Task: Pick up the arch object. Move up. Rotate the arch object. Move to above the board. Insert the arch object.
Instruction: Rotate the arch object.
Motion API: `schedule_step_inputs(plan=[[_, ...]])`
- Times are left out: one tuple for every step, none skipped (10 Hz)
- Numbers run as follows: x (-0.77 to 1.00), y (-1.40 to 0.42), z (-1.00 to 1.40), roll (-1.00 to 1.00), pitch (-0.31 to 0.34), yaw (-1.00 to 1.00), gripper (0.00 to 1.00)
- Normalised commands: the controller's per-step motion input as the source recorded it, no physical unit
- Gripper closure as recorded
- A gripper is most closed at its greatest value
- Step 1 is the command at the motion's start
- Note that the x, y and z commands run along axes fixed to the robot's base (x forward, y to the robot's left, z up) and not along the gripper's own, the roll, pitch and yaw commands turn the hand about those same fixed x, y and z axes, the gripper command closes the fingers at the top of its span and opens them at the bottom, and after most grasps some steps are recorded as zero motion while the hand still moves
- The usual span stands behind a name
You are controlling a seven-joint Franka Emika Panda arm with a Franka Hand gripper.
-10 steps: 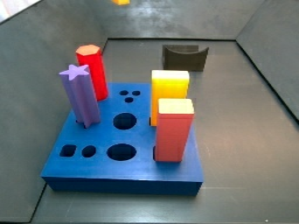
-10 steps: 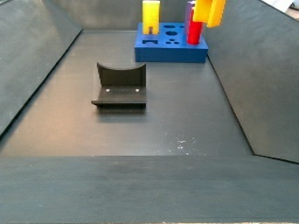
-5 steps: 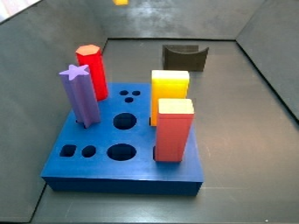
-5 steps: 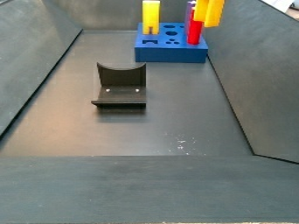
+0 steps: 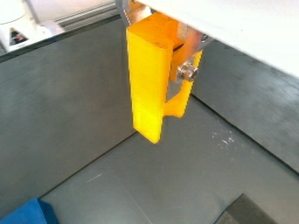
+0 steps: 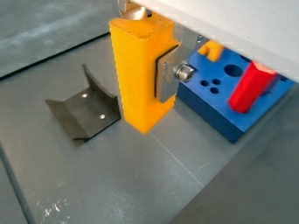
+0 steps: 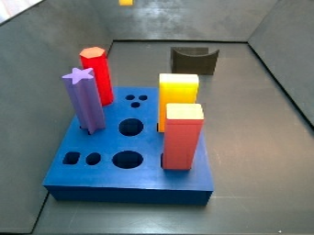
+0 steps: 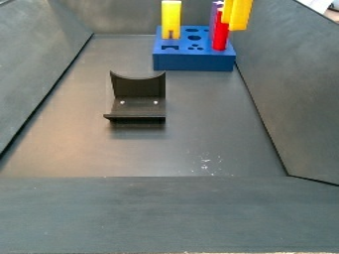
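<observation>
My gripper (image 5: pixel 156 52) is shut on the arch object (image 5: pixel 149 79), a slim orange-yellow piece with a notch in one side. It hangs upright, high above the dark floor. In a wrist view (image 6: pixel 135 74) a silver finger (image 6: pixel 163 75) presses its side. In a side view only the arch object's orange tip (image 7: pixel 127 3) shows at the top edge, far behind the board (image 7: pixel 108 174). The blue board also shows in a side view (image 8: pixel 199 62) and in both wrist views (image 6: pixel 222 107) (image 5: pixel 24 214), off to the side of the held piece.
On the board stand a red hexagon peg (image 7: pixel 95 73), a purple star peg (image 7: pixel 84 99), a yellow square block (image 7: pixel 178 90) and a red square peg (image 7: pixel 183 138). The dark fixture (image 8: pixel 135 97) (image 7: pixel 194 59) (image 6: pixel 84 112) stands on the floor. Grey walls surround the floor.
</observation>
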Motion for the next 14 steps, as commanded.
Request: schedule_step_inputs(plan=[[0.00, 0.00, 0.00, -0.07, -0.005, -0.26, 1.00], [0.00, 0.00, -1.00, -0.07, -0.005, -0.17, 1.00], [0.01, 0.00, -1.00, -0.06, -0.027, -0.10, 1.00], [0.02, 0.00, -1.00, -0.06, -0.027, -0.08, 1.00], [0.02, 0.00, -1.00, -0.06, -0.031, -0.05, 1.00], [0.02, 0.01, -1.00, -0.05, -0.043, -0.04, 1.00], [0.02, 0.01, -1.00, -0.05, -0.050, -0.04, 1.00], [0.02, 0.01, -1.00, -0.04, -0.051, -0.04, 1.00], [0.02, 0.01, -1.00, -0.04, -0.051, -0.03, 1.00], [0.02, 0.02, -1.00, -0.04, -0.053, -0.03, 1.00], [0.02, 0.02, -1.00, -0.03, -0.052, -0.03, 1.00], [0.03, 0.02, -1.00, -0.03, -0.053, -0.03, 1.00], [0.03, 0.03, -1.00, -0.02, -0.054, -0.03, 1.00], [0.02, 0.03, -0.94, -0.02, -0.057, -0.03, 1.00]])
